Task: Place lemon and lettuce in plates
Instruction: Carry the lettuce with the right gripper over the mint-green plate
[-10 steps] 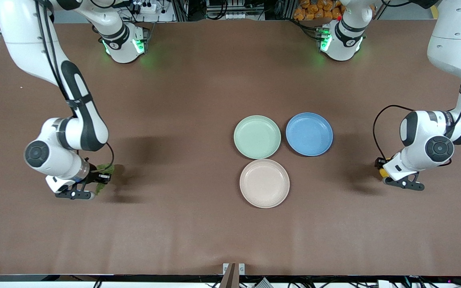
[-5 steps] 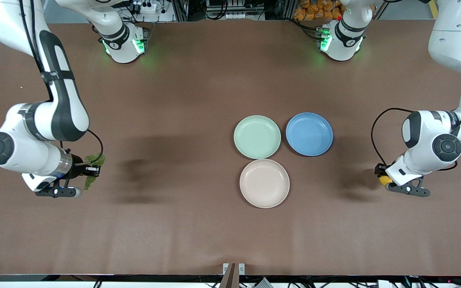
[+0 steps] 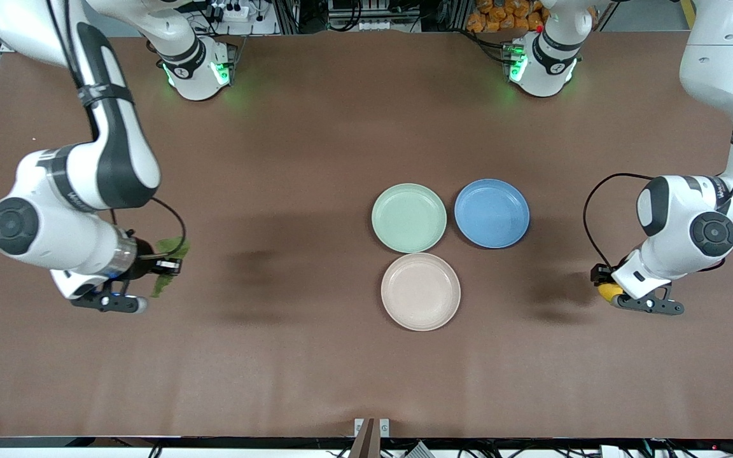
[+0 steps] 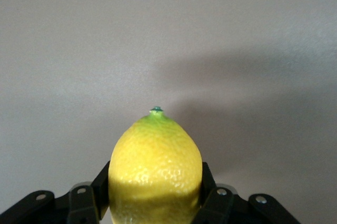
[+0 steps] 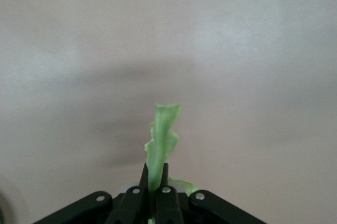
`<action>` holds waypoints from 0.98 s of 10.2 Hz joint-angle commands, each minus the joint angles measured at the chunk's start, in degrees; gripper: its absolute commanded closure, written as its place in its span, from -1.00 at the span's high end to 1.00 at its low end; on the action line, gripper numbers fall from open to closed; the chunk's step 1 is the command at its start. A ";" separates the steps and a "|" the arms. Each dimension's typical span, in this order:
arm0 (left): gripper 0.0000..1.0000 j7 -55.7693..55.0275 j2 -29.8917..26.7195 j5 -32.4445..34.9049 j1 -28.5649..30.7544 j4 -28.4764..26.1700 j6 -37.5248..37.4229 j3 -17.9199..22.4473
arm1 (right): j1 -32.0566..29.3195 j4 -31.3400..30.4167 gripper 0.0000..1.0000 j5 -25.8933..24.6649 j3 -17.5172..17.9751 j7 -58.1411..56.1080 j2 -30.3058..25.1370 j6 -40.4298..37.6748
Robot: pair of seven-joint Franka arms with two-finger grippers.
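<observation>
Your lemon point(image 4: 155, 168) sits pinched between the fingers of the left gripper point(image 3: 607, 287), its green tip pointing away from the wrist, and it hangs in the air over bare table at the left arm's end. Your lettuce point(image 5: 161, 145) is clamped edge-on in the right gripper point(image 3: 161, 270), whose fingers are pressed tight on the thin leaf; it hangs over bare table at the right arm's end.

What has changed over the last second is modest but useful. The left gripper has eased a little lower in the front view with the lemon, its hold unchanged. The right arm swung outward toward its own table end, then came part of the way back, so the leaf now hangs about where it did a second ago, but clearly lifted, with its shadow cast well apart from it toward the plates. Both grips held through the motion, so you can treat both picks as done and the carry as the step in hand.

From each gripper, the plates lie well off toward the table's middle. The mint green plate point(image 3: 409, 217) and the beige plate point(image 3: 420, 291) touch or nearly touch, with the beige one nearer the front camera; the blue plate point(image 3: 492, 213) sits just beside the mint one, on the left gripper's side. All three are empty. Steer the lemon past the blue plate, since it lies on the most direct line in.
</observation>
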 commanded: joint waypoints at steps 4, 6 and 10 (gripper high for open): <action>-1.00 -6.66 -0.90 -1.24 -0.25 1.31 -0.46 -2.19 | 12.16 2.74 -1.00 0.74 0.34 20.91 0.95 -0.36; -1.00 -7.73 -0.90 -1.24 -0.34 1.40 -0.46 -2.37 | 17.95 2.74 -1.00 0.82 0.43 29.00 1.73 4.45; -1.00 -8.70 -0.90 -1.24 -0.34 1.40 -0.46 -2.64 | 29.11 2.65 -1.00 0.56 0.43 46.31 6.12 12.79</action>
